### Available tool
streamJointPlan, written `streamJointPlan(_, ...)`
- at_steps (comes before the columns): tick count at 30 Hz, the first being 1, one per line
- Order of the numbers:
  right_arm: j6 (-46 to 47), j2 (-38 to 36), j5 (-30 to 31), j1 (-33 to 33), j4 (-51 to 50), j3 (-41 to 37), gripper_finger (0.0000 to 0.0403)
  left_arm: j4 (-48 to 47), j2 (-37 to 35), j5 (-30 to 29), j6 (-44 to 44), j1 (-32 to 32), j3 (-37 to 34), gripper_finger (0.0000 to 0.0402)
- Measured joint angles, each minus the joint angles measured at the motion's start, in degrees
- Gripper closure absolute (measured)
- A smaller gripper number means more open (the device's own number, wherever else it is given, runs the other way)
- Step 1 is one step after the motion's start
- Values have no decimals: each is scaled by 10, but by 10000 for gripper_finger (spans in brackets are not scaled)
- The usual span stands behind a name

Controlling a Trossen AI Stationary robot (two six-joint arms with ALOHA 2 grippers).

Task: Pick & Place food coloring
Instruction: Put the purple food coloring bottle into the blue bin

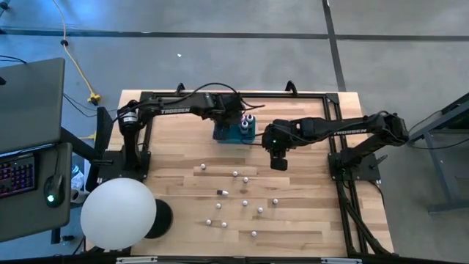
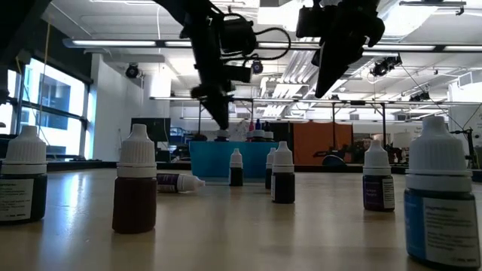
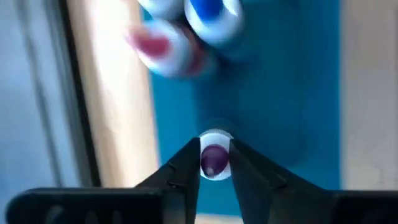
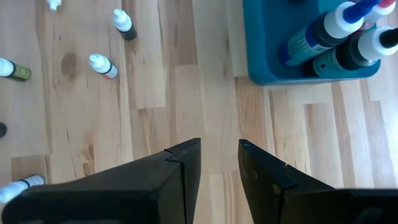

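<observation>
left hand (image 3: pixel 214 163) — bottle (image 3: pixel 214 159) between fingers, over teal box (image 3: pixel 267 93)

White-capped food coloring bottles (image 2: pixel 134 190) stand scattered across the bench (image 2: pixel 241 241), one lying flat (image 2: pixel 179 181); behind them the teal box (image 2: pixel 222 159), left tool (image 2: pixel 221 120) poised above it.

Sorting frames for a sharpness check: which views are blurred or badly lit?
Left wrist view: bottles in the teal box are smeared, only the purple-tipped bottle between the fingers is fairly sharp. Low view: arms are backlit silhouettes, the nearest bottle soft. High and right wrist views: evenly lit, sharp.
</observation>
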Motion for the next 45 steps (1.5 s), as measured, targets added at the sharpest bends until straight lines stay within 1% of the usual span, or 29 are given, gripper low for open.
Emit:
streamJointPlan(4,0,0,0,0,0,0,304,60,1,-36,15,1,-1,293)
streamJointPlan(6,0,0,0,0,1,0,304,63,0,-44,15,1,0,291)
streamJointPlan(9,2,0,0,0,2,0,304,21,-2,-50,12,1,19,290)
streamJointPlan(14,2,0,0,0,3,0,304,-74,-7,-72,10,-5,86,289)
streamJointPlan(16,2,0,0,0,9,0,304,-109,-6,-72,8,-11,120,289)
streamJointPlan(18,3,0,-5,0,38,-15,304,-151,-6,-72,3,-17,160,289)
streamJointPlan(20,2,-1,-14,1,62,-37,304,-212,-6,-69,-31,-20,209,289)
streamJointPlan(23,-3,-1,-35,10,122,-77,304,-315,-7,-47,-105,-24,289,289)
streamJointPlan(24,-15,-1,-43,15,150,-91,304,-350,-8,-27,-124,-24,310,289)
streamJointPlan(26,-42,-1,-53,26,220,-125,304,-399,-8,29,-156,-22,336,289)
streamJointPlan(28,-62,-1,-62,37,309,-164,304,-409,-12,103,-170,-22,340,289)
streamJointPlan(30,-73,-1,-83,46,390,-200,304,-406,-34,171,-141,-22,316,289)
streamJointPlan(32,-83,-1,-122,52,475,-236,304,-352,-65,222,-112,-24,276,289)
streamJointPlan(34,-91,1,-161,58,573,-275,304,-308,-99,269,-92,-23,211,289)
streamJointPlan(35,-99,3,-172,60,629,-295,304,-275,-113,279,-86,-23,175,289)
streamJointPlan(37,-109,7,-176,65,719,-334,304,-181,-140,281,-94,-22,95,289)
streamJointPlan(39,-112,13,-178,65,789,-366,304,-127,-176,260,-125,-19,6,289)
streamJointPlan(41,-112,24,-188,64,837,-388,304,-42,-212,232,-155,-18,-69,289)
streamJointPlan(43,-98,43,-192,64,879,-393,304,27,-247,213,-190,-17,-142,289)
streamJointPlan(45,-76,69,-196,64,891,-388,304,98,-273,204,-213,-18,-200,289)
